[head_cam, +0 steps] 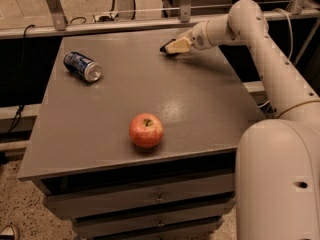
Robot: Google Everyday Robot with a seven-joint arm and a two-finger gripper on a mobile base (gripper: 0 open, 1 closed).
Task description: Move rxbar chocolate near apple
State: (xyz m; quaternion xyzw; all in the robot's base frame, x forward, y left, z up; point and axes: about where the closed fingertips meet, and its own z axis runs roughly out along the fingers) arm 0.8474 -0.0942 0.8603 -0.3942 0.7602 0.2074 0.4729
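The apple [146, 130], red-orange with a short stem, sits on the grey table [200, 109] near its front edge. My gripper [172, 46] is at the far side of the table, low over the top, well behind the apple and to its right. It is shut on the rxbar chocolate [163, 49]. Only a dark sliver of the bar shows, at the gripper's left tip; the rest is hidden by the cream fingers [179, 45].
A blue soda can [82, 66] lies on its side at the table's back left. A metal rail [100, 26] runs behind the table. My arm [270, 64] reaches over the table's right side. Drawers [160, 199] sit below the front edge.
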